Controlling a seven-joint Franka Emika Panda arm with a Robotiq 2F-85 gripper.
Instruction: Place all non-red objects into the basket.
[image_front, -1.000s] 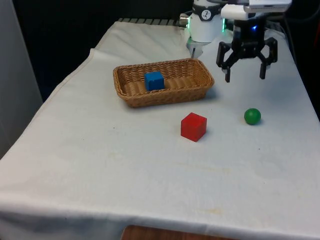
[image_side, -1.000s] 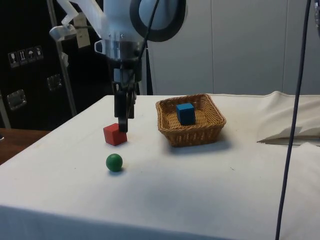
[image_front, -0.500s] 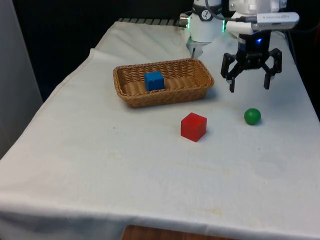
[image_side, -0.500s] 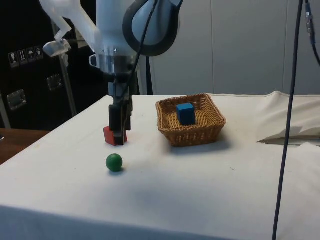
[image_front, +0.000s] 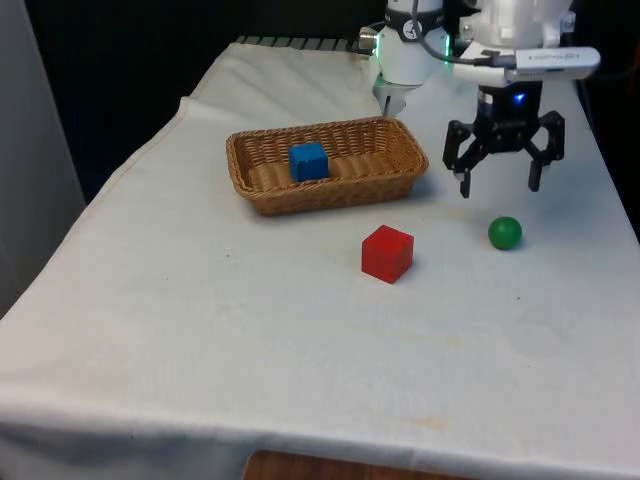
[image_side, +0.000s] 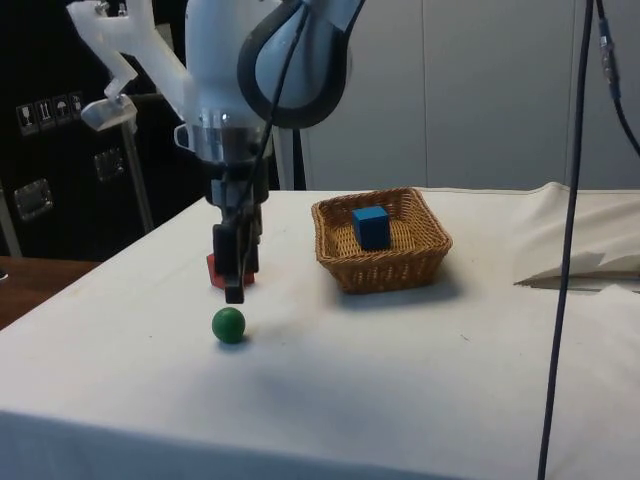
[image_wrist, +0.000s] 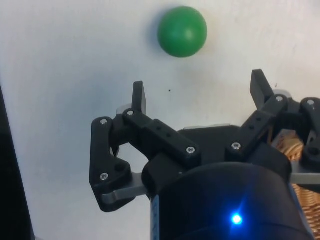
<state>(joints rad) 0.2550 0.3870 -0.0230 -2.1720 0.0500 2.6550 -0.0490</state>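
A green ball (image_front: 505, 232) (image_side: 229, 324) (image_wrist: 182, 31) lies on the white cloth at the front view's right. My gripper (image_front: 500, 186) (image_side: 234, 293) (image_wrist: 200, 96) hangs open well above the cloth, a little behind the ball and nothing between its fingers. A wicker basket (image_front: 258, 185) (image_side: 428, 248) stands behind the middle of the table with a blue cube (image_front: 309, 160) (image_side: 371, 226) inside it. A red cube (image_front: 387, 253) (image_side: 214, 266) sits in front of the basket, partly hidden by the gripper in the side view.
The table's edge runs close past the ball on the front view's right. A folded part of the cloth (image_side: 575, 260) lies beyond the basket in the side view.
My gripper has come lower and moved towards the green ball, staying open. The ball, both cubes and the basket have not moved.
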